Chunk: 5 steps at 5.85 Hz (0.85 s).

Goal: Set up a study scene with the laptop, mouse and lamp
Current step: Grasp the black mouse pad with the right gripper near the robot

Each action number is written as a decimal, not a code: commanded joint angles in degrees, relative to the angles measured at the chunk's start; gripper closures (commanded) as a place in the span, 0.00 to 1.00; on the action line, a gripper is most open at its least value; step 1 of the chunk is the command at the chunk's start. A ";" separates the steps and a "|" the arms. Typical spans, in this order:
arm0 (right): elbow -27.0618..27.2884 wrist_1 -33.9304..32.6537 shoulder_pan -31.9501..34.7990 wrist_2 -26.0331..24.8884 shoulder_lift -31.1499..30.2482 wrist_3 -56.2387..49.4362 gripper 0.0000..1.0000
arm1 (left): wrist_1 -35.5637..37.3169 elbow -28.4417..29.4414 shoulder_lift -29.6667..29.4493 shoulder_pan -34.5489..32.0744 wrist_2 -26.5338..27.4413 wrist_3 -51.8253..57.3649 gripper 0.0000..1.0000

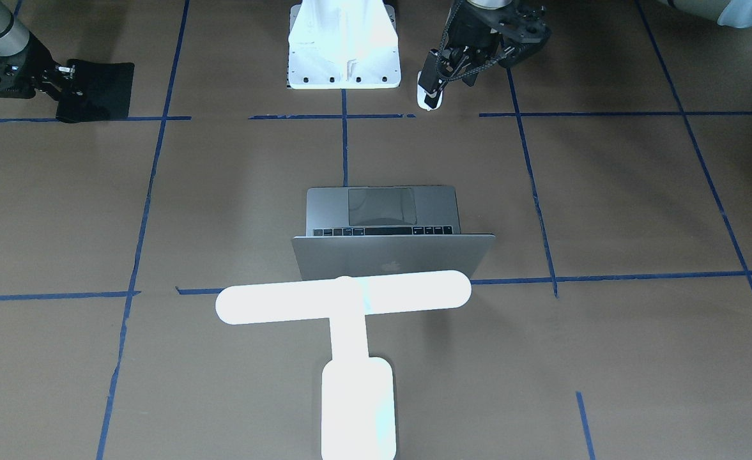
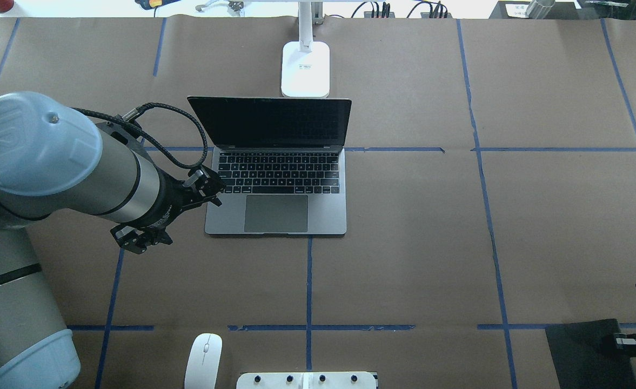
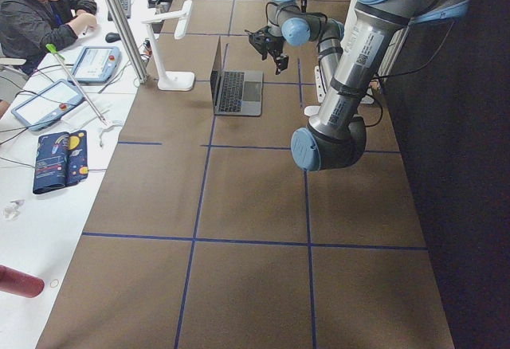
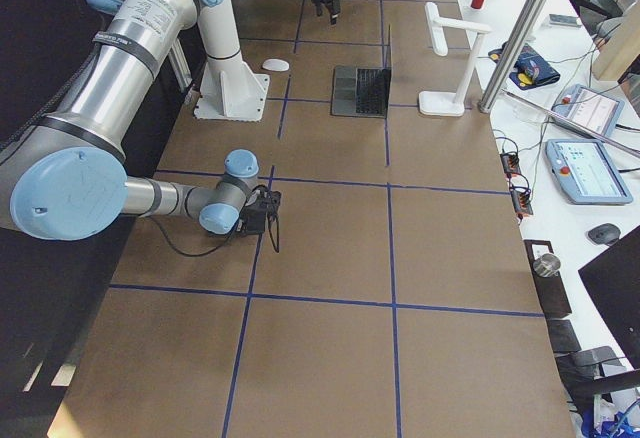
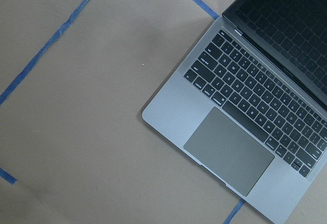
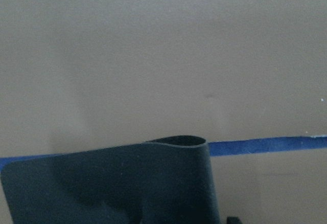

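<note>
Beyond the laptop (image 2: 277, 194), the lamp (image 1: 344, 306) is lit; both look placed. You still have the mouse (image 2: 204, 351), well apart on the laptop's robot side. Right gripper (image 1: 62, 71) is closing on the black mat (image 1: 98, 89). Front-facing view puts the left gripper (image 1: 439, 73) over the mouse; overhead shows it beside the laptop, empty, spread unreadable.

The mouse (image 1: 428, 101) is half hidden by the left gripper (image 1: 434, 82), its jaw spacing not made out; the lamp (image 1: 344, 306) is cut off at its base, the mat (image 6: 110, 183) cropped below.
</note>
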 commanded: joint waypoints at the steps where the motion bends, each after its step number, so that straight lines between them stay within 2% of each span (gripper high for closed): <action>1: 0.24 0.40 0.14 0.01 -0.57 0.02 0.76 | 0.09 0.10 0.03 0.01 0.00 0.02 0.00; 2: 0.33 0.41 0.14 -0.07 -0.58 0.28 0.93 | -0.09 0.19 0.03 0.01 0.00 -0.07 0.00; 3: 0.77 0.49 0.23 -0.07 -0.58 0.28 1.00 | 0.00 0.19 0.03 0.10 0.00 -0.07 0.00; 5: 3.74 0.49 0.14 -2.16 0.56 0.98 1.00 | 0.09 0.19 -0.06 0.19 0.00 -0.07 0.00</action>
